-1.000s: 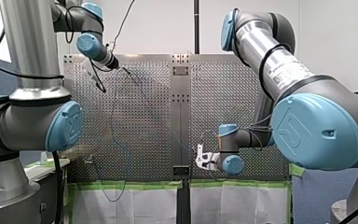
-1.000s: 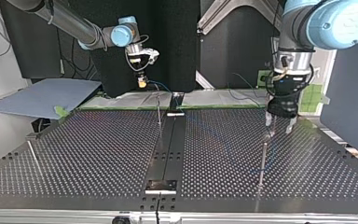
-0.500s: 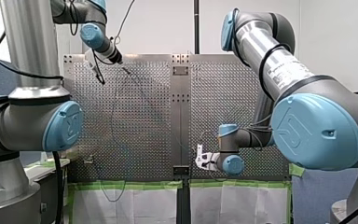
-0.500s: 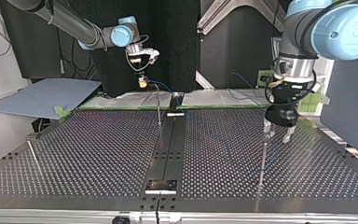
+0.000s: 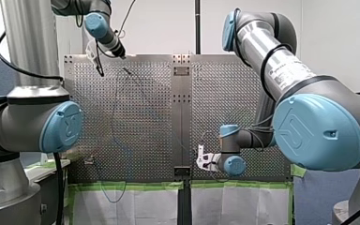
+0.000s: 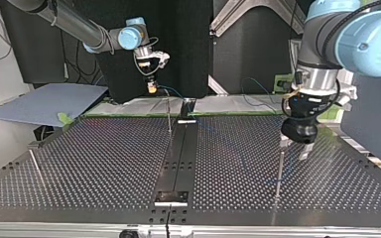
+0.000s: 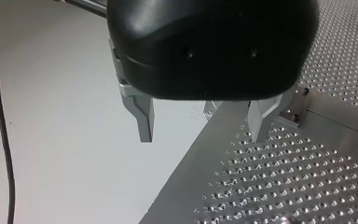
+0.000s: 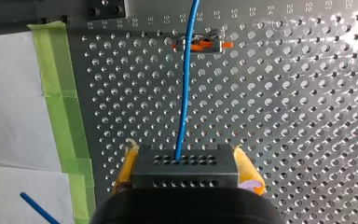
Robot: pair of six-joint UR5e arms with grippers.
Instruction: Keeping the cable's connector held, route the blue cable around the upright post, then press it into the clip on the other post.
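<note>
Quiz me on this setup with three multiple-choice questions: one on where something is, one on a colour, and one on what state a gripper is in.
1. In the top view, where is my left gripper?
A) at the view's left edge
B) by the top of the upright post at the view's right
C) at the view's middle

2. What colour is the tape in the right wrist view?
A) green
B) red
C) black

3. In the left wrist view, my left gripper's jaws are:
A) shut on the cable
B) shut on a post
C) open, holding nothing

Answers:
1 B: the gripper hangs right at that post's tip.
2 A: the strips are plainly green.
3 C: a wide empty gap separates the metal fingers.
</note>
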